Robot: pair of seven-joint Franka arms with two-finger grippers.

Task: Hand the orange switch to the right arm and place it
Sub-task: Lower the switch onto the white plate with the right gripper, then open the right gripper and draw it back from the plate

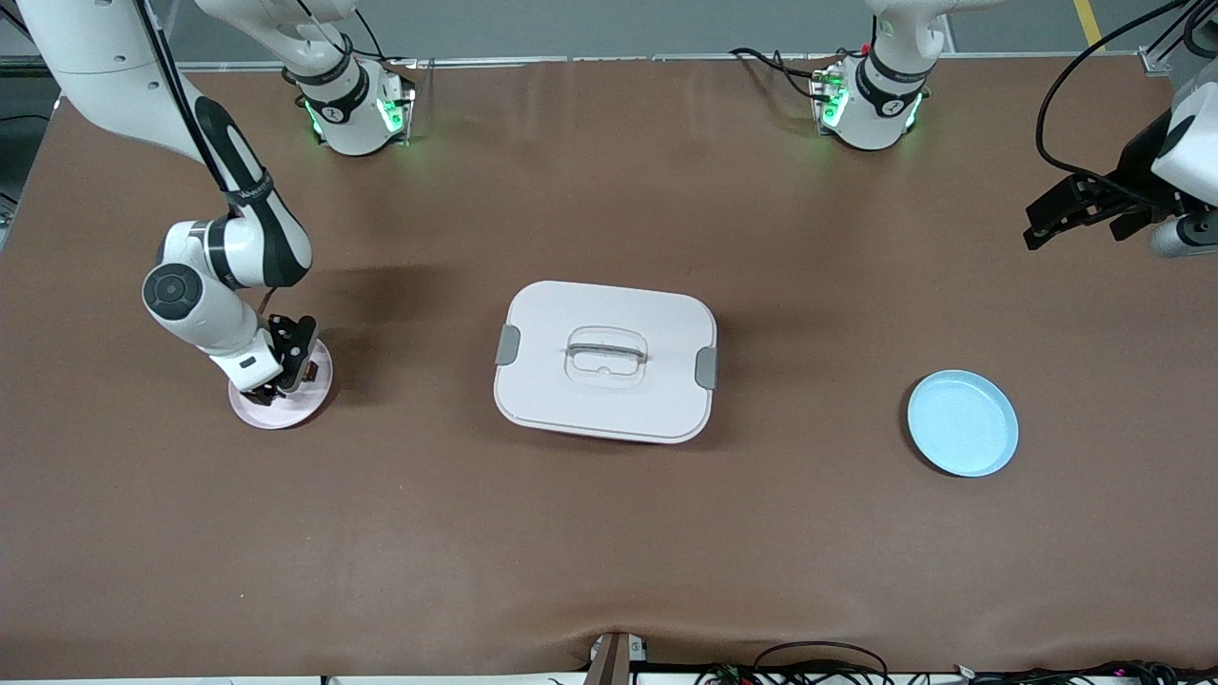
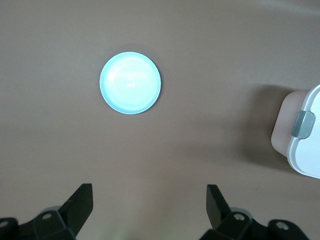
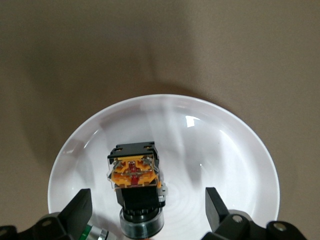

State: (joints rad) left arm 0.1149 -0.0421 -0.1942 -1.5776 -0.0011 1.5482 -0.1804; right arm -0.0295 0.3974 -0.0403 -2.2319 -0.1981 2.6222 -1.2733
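Observation:
The orange switch [image 3: 134, 172], a small black block with an orange and clear top and a round grey base, lies on a pale pink plate [image 3: 225, 150] at the right arm's end of the table. My right gripper [image 3: 148, 192] hangs low over that plate [image 1: 285, 411], open, with its fingers on either side of the switch and apart from it. In the front view the right gripper [image 1: 285, 366] hides part of the switch. My left gripper [image 1: 1039, 224] is open and holds nothing, raised over the left arm's end of the table [image 2: 150, 189].
A white lidded box [image 1: 605, 360] with grey clips stands mid-table. A light blue plate [image 1: 962, 423] sits toward the left arm's end, nearer the front camera. A small silver piece with a green end [image 3: 92, 232] lies on the pink plate beside one right finger.

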